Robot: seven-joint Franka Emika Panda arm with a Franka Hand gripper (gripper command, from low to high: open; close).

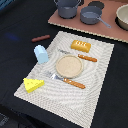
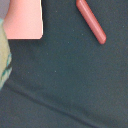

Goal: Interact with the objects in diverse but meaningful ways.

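Observation:
In the exterior view a yellow holed cheese wedge lies on the near corner of a striped placemat. A light blue cup stands at the mat's edge on the exterior view's left. An orange ridged bread block lies at the mat's far side. A thin brown sausage lies on the black cloth beyond the cup, and also shows in the wrist view. A dark grey long-handled pan sits on a pink board. A gripper finger shows at the left edge of the wrist view.
A beige plate sits mid-mat between an orange-handled knife and fork. A grey pot and a pale bowl stand on the board. The wrist view shows the board's corner and black cloth.

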